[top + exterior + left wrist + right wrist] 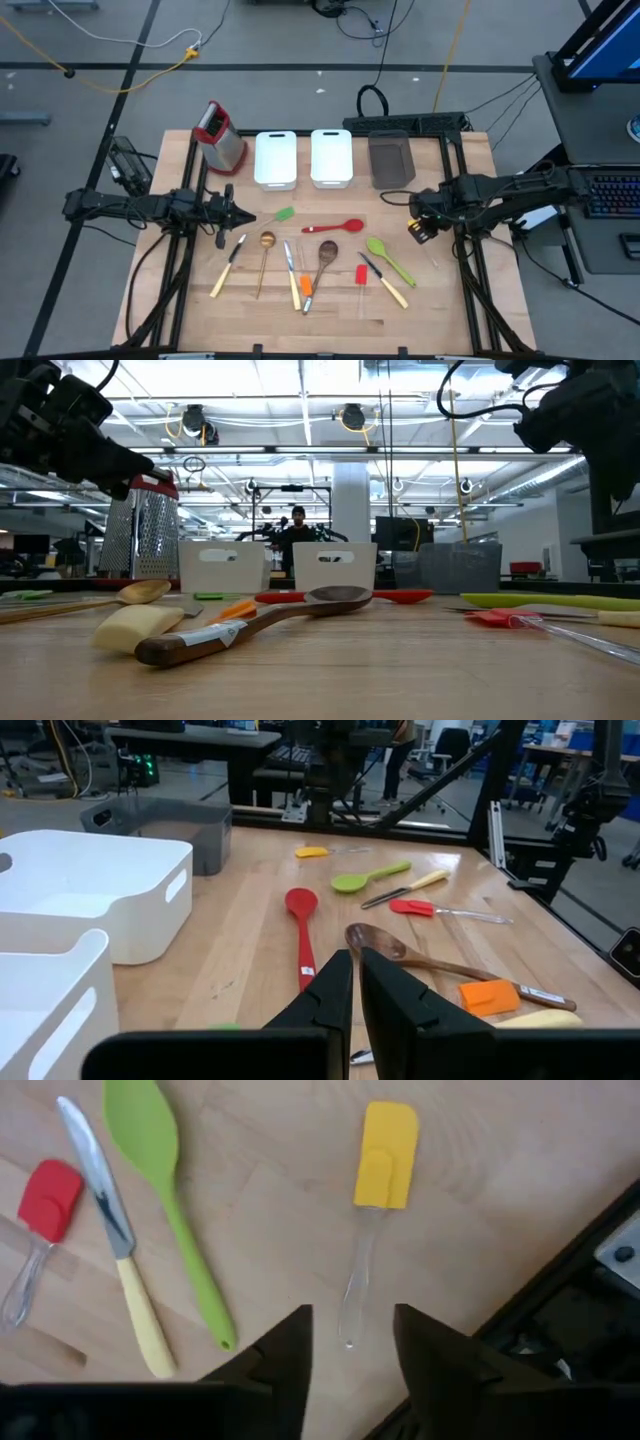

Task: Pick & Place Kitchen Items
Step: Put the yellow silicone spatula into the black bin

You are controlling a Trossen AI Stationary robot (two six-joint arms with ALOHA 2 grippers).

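Observation:
My right gripper (pixel 352 1320) stands open and points down over the table's right part, above the yellow spatula (pixel 385 1155), which lies flat on the wood with its clear handle toward the fingers. It touches nothing. Beside the spatula lie a green spoon (pixel 160 1190), a cream-handled knife (pixel 115 1240) and a red spatula (pixel 45 1200). My left gripper (pixel 355 965) is shut and waits at the table's left, held level. A red spoon (pixel 335 227), a wooden spoon (pixel 325 255), a gold spoon (pixel 266 245) and an orange spatula (pixel 305 288) lie mid-table.
Two white trays (pixel 275 158) (pixel 331 157) and a grey tray (pixel 390 160) stand in a row along the far edge. The red-topped grater (pixel 220 135) stands at the far left. A small green spatula (pixel 285 214) lies near my left gripper. Bare wood shows along the near edge.

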